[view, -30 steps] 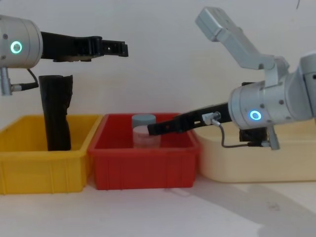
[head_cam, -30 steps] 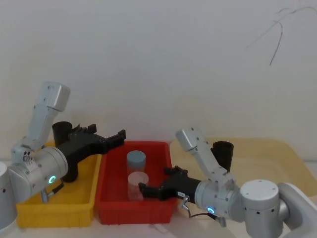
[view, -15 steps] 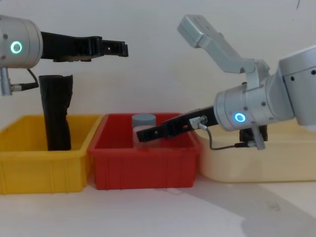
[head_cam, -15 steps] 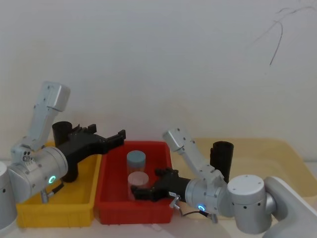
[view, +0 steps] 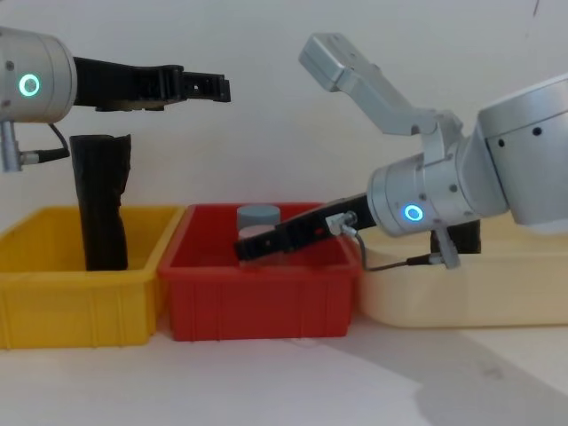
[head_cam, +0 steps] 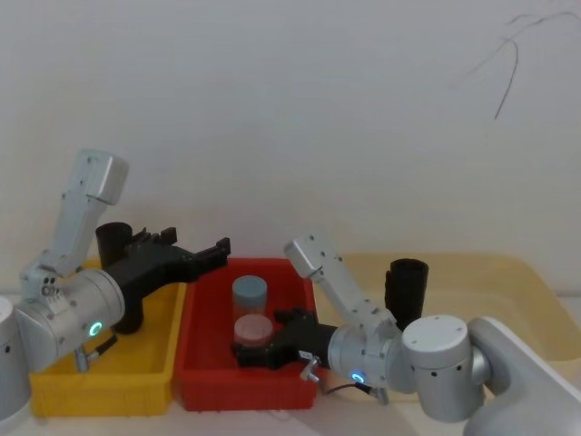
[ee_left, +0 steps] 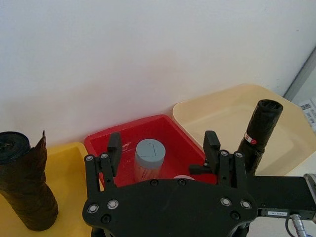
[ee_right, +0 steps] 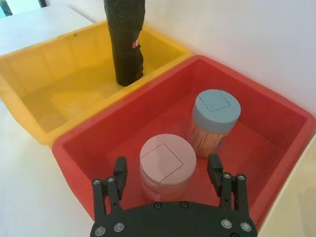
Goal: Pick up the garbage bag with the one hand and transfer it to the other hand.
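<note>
While the garbage bag (head_cam: 408, 283) stands upright and untouched in the cream tray (head_cam: 531, 295) right of the red bin (head_cam: 236, 389), the right gripper (head_cam: 245, 354), fingers apart, has slid further over that bin, and the left gripper (head_cam: 216, 249), also spread, hovers above the bin's left edge, so pick-up seems not yet begun.

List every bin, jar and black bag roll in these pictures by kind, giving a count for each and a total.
Bins: 3: yellow bin, red bin, cream bin.
Lidded jars: 2: grey-lidded jar, pink-lidded jar.
Black bag rolls: 2: one in the yellow bin, one in the cream bin.
Total: 7.
</note>
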